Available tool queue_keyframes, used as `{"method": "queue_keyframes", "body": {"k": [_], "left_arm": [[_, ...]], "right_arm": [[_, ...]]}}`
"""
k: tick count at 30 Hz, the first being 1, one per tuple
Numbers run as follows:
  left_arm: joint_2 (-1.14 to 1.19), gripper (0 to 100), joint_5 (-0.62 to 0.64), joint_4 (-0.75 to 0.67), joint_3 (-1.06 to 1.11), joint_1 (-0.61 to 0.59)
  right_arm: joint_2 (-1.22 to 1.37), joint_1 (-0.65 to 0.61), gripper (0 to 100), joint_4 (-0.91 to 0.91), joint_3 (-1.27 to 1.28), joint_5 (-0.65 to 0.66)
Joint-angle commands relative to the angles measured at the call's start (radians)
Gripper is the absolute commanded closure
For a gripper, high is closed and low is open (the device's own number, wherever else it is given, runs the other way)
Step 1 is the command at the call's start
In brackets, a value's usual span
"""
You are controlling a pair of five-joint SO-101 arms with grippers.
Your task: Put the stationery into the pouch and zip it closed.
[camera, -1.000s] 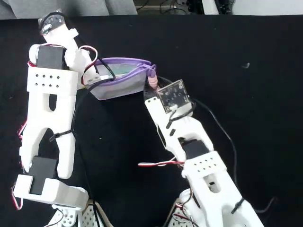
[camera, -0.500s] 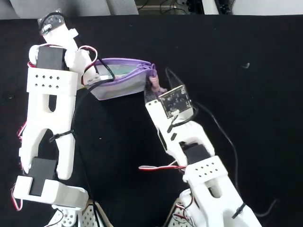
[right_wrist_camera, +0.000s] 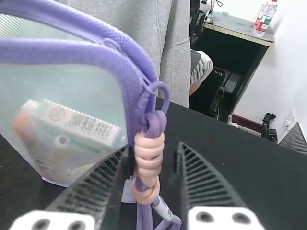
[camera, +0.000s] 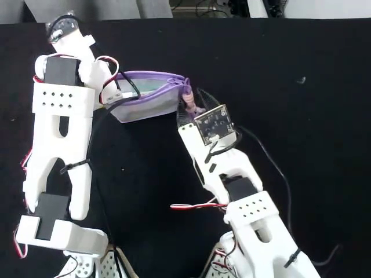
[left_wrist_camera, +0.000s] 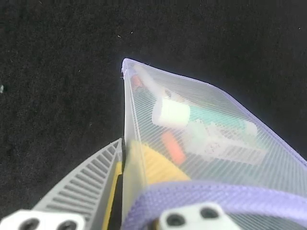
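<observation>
1. pouch [camera: 148, 101]: clear mesh with purple trim, held up above the black table [camera: 301, 145] near its far edge, left of centre. it spans between the two arms.
2. stationery [left_wrist_camera: 201, 129] is inside the pouch. through the mesh the left wrist view shows a white cap on a green barrel, an orange piece and a white printed item.
3. left gripper [camera: 115, 97]: clenched on the pouch end nearest the table's left edge. in the left wrist view the purple trim and mesh wall run between its fingers [left_wrist_camera: 86, 187].
4. right gripper [right_wrist_camera: 152, 148]: at the opposite end of the pouch, released. its two ribbed black fingers [right_wrist_camera: 206, 187] stand either side of the zipper pull [right_wrist_camera: 147, 165], and a gap shows between the pull and one finger.
5. zipper pull: pink and purple cord loops hanging from the zip at the pouch corner towards the right arm, down between the right jaws.
6. zip tapes [right_wrist_camera: 57, 52]: in the right wrist view the two purple bands spread apart away from the pull. in the high view the mouth reads as a purple oval with green showing inside, so the pouch isn't zipped along its length.
</observation>
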Motion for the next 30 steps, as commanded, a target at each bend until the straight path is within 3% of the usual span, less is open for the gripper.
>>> {"method": "queue_keyframes", "body": {"k": [1,4,11,14,21,30], "left_arm": [[-0.025,97,-0.009,-0.009,0.01,-0.024],[-0.025,97,-0.009,-0.009,0.01,-0.024],[-0.025,97,-0.009,-0.012,0.005,-0.024],[-0.025,96,-0.009,-0.012,-0.001,-0.022],[-0.029,75,-0.008,-0.015,-0.001,-0.018],[-0.032,73,-0.006,-0.011,-0.139,-0.016]], "right_arm": [[-0.033,0.009,90.6,-0.021,-0.015,0.005],[-0.033,0.009,99.1,-0.021,-0.016,0.008],[-0.038,0.015,98.8,-0.002,-0.031,0.012],[-0.038,0.015,98.8,0.092,-0.088,0.012],[-0.033,0.015,98.8,0.35,-0.274,0.006],[0.019,0.055,98.8,0.5,-0.446,0.006]]}}
